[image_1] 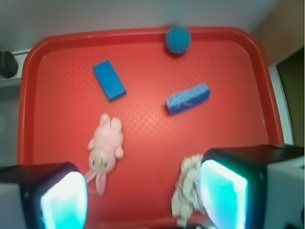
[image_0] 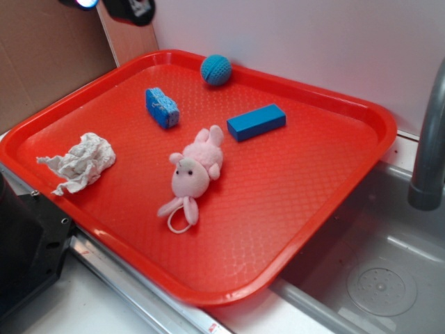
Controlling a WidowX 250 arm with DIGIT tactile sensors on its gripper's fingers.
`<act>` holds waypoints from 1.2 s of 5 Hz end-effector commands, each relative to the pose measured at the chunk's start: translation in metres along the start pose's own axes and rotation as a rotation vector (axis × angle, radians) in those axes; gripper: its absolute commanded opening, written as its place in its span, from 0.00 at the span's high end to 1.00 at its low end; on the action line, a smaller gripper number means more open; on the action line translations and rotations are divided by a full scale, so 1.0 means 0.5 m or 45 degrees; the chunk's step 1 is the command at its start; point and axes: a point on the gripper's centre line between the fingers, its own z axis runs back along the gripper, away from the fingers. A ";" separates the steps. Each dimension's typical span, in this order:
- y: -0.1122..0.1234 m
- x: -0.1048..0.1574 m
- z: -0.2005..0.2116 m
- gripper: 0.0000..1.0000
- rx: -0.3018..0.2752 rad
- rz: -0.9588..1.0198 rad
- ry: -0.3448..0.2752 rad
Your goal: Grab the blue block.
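The blue block (image_0: 256, 122) (image_1: 109, 80) is a smooth bright-blue bar lying flat on the red tray (image_0: 299, 209) (image_1: 57, 95), right of centre in the exterior view and upper left in the wrist view. My gripper (image_1: 143, 198) hangs high above the tray's near side, open, with nothing between its glowing fingers (image_1: 64, 200). The block lies far ahead of the fingertips. In the exterior view only a dark part of the arm (image_0: 128, 8) shows at the top edge.
A speckled blue sponge chunk (image_0: 162, 107) (image_1: 188, 98), a teal knitted ball (image_0: 216, 69) (image_1: 178, 40), a pink plush toy (image_0: 195, 170) (image_1: 106, 149) and a crumpled white cloth (image_0: 82, 161) (image_1: 187, 191) also lie on the tray. A sink with a grey faucet (image_0: 429, 139) is at the right.
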 end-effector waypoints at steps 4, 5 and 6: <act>-0.098 0.172 -0.260 0.00 -0.040 -0.252 0.000; -0.100 0.178 -0.296 0.00 -0.026 -0.281 0.019; -0.090 0.181 -0.322 0.00 0.011 -0.272 0.042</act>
